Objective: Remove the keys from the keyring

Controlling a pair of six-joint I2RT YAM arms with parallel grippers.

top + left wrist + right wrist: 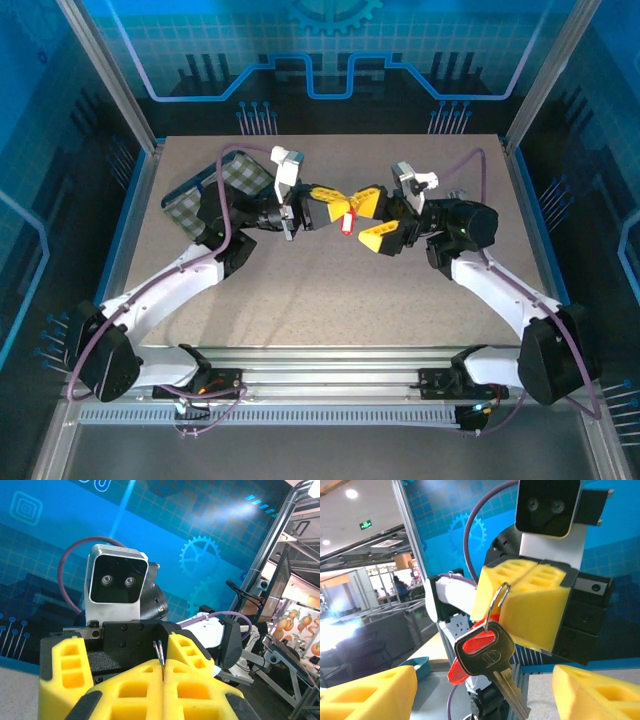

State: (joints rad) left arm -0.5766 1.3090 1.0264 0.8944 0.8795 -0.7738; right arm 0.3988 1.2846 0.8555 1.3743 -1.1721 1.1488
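Right wrist view tells you most of it: the left hand [510,592] is pinched shut on the thin metal loop of the keyring [496,600], and the key [485,652] plus the red tag [456,670] just dangle under it. The right hand [482,697] is spread wide, one yellow finger on each side of the key blade, touching nothing as far as I can see. From above, the whole bunch hangs in the air over the middle of the counter [330,300], a bit toward its far edge, between the two hands.

What worries me:

- The left hand only has a sliver of wire between its fingers. If the right hand clamps the key and pulls straight, I'd bet the ring slides out before the key comes off, and everything drops on the counter.
- The key hangs loose, so it can swing or twist as the fingers close, and the grip could land on the tip and slip.
- The tag sits right behind the key head, so it could get grabbed along with it.

Can't tell if there's a second key hiding back there.
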